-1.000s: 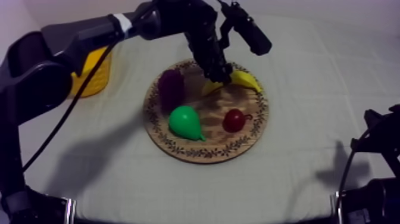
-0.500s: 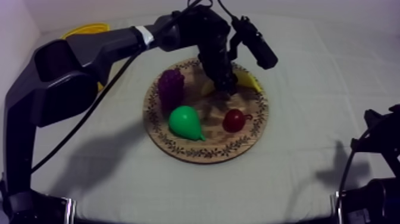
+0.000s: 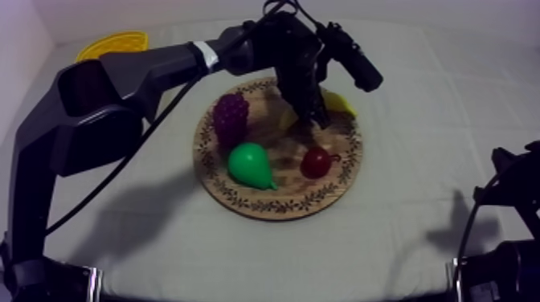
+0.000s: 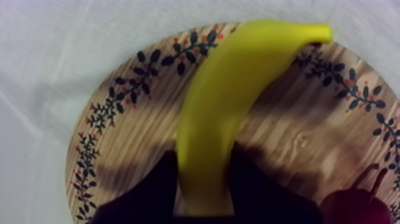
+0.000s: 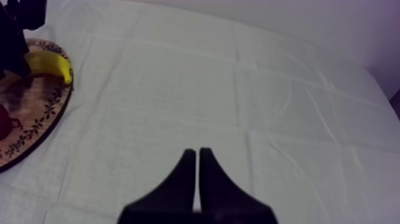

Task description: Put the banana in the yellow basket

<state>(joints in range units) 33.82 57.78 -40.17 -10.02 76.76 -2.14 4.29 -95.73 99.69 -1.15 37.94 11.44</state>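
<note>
The yellow banana (image 3: 339, 103) lies at the far right of the round wooden board (image 3: 273, 206). My left gripper (image 3: 311, 112) reaches down over its middle. In the left wrist view the banana (image 4: 238, 101) runs between my two black fingers (image 4: 149, 190), which stand close on both its sides, but my left gripper (image 4: 202, 205) is not yet shut on it. The yellow basket (image 3: 112, 44) stands at the far left of the table. My right gripper (image 5: 197, 154) hovers over bare cloth, fingers together in a narrow wedge, right of the board (image 5: 41, 113) and the banana (image 5: 52, 64).
On the board also sit purple grapes (image 3: 231, 117), a green pear (image 3: 251, 165) and a small red fruit (image 3: 316, 162). My right arm (image 3: 510, 189) rests low at the right edge. Bare cloth stretches between the board and the basket.
My left arm still hides part of the basket. The gripper has shifted slightly right and lower along the banana. The right arm has not moved.
</note>
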